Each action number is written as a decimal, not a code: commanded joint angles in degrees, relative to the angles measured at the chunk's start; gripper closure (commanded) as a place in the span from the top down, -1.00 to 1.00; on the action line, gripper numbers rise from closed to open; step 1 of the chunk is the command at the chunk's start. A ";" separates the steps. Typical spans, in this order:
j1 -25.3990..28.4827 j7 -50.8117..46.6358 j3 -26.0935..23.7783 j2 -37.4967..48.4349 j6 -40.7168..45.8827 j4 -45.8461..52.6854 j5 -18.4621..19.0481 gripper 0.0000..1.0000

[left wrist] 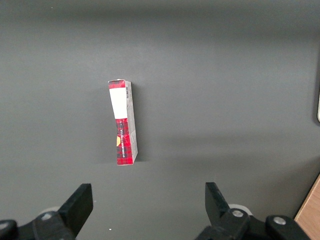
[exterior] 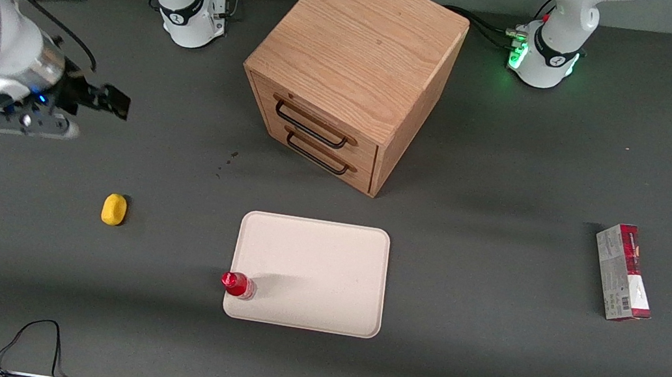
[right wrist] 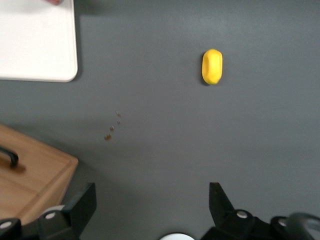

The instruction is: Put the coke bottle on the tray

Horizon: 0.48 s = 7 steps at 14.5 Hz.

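The small red coke bottle (exterior: 238, 284) stands upright on the cream-white tray (exterior: 325, 266), at the tray's corner nearest the front camera on the working arm's side. A sliver of the bottle (right wrist: 54, 2) and a corner of the tray (right wrist: 35, 45) show in the right wrist view. My right gripper (exterior: 105, 100) is open and empty, raised above the table toward the working arm's end, well away from the tray and farther from the front camera than it. In the right wrist view the gripper (right wrist: 152, 200) has only bare table between its fingers.
A yellow lemon-like object (exterior: 114, 209) (right wrist: 212, 66) lies on the table between the gripper and the tray. A wooden two-drawer cabinet (exterior: 352, 72) stands farther from the camera than the tray. A red-and-white carton (exterior: 623, 273) (left wrist: 123, 122) lies toward the parked arm's end.
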<state>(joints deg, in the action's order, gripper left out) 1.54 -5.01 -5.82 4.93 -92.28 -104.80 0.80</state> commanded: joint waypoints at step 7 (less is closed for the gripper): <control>6.99 3.78 9.78 -1.58 0.79 4.95 -1.51 1.00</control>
<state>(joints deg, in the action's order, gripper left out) 8.48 -1.80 3.30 6.80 -92.26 -103.92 0.29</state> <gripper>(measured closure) 0.000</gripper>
